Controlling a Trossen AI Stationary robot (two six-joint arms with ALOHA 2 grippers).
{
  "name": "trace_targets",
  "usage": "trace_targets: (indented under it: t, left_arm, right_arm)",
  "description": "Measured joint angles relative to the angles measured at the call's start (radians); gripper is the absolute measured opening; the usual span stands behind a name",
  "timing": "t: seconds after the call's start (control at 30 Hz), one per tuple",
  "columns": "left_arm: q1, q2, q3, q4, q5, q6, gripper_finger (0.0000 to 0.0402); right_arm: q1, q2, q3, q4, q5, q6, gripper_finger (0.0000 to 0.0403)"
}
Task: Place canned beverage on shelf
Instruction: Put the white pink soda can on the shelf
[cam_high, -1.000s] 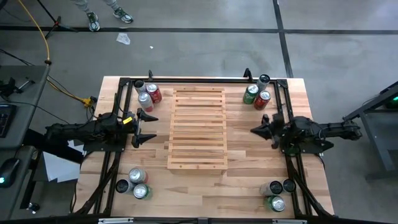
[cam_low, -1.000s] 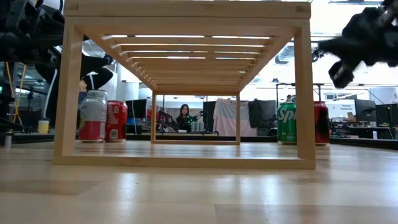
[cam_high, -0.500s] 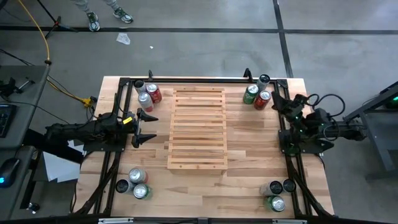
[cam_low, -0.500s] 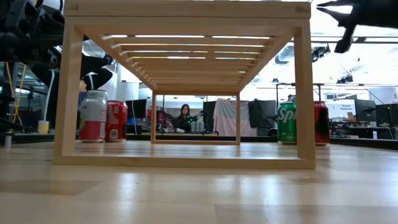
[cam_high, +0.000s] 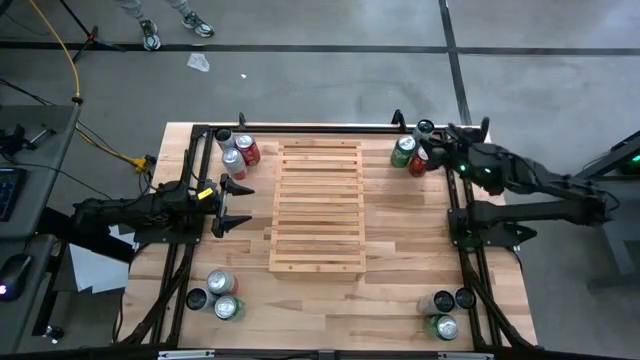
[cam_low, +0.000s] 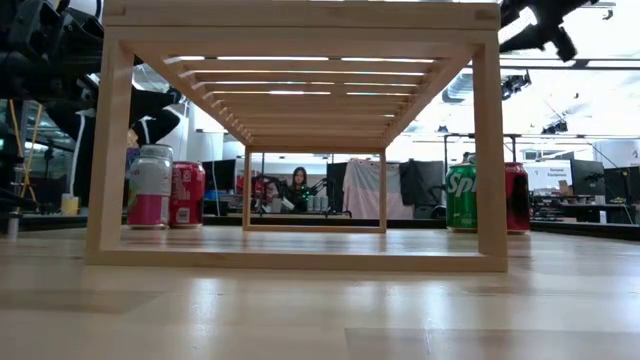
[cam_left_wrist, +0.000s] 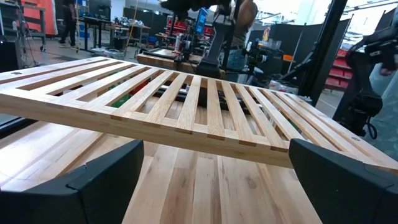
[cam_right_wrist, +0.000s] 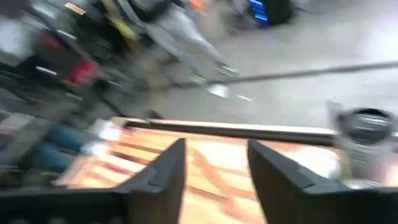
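The pale slatted wooden shelf (cam_high: 318, 205) stands in the middle of the table on its legs; it also shows in the low view (cam_low: 300, 15) and the left wrist view (cam_left_wrist: 186, 106). Three cans stand at the far right corner: green (cam_high: 403, 150), red (cam_high: 422, 161) and dark-topped (cam_high: 425, 128). My right gripper (cam_high: 440, 148) hovers raised just right of these cans, open and empty; its wrist view (cam_right_wrist: 214, 168) is blurred and shows one can (cam_right_wrist: 367, 137) beside the fingers. My left gripper (cam_high: 243, 205) waits open at the shelf's left side.
More cans stand in groups at the far left (cam_high: 237, 150), near left (cam_high: 218, 295) and near right (cam_high: 443, 312) corners. A black metal frame (cam_high: 300, 128) runs along the table's edges. Bare tabletop lies on both sides of the shelf.
My right gripper has risen and swung from beside the shelf's right side toward the table's far edge, turning to face the far right cans. The cans and the shelf have stayed in place.
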Motion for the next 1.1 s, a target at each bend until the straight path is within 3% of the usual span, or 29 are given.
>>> trace_targets:
  t: [0.17, 0.3, 0.67, 1.1]
  left_arm:
    - [0.000, 0.000, 0.000, 0.000, 0.000, 0.000, 0.0392]
    - [0.000, 0.000, 0.000, 0.000, 0.000, 0.000, 0.0392]
    - [0.000, 0.000, 0.000, 0.000, 0.000, 0.000, 0.0392]
    - [0.000, 0.000, 0.000, 0.000, 0.000, 0.000, 0.0392]
  right_arm:
    - [-0.145, 0.143, 0.117, -0.171, 0.000, 0.022, 0.0285]
    - [-0.284, 0.266, 0.163, -0.200, -0.001, 0.009, 0.0328]
    - [-0.548, 0.548, 0.210, -0.201, -0.113, 0.066, 0.0337]
    - [-0.651, 0.688, 0.211, -0.193, -0.138, 0.103, 0.0337]
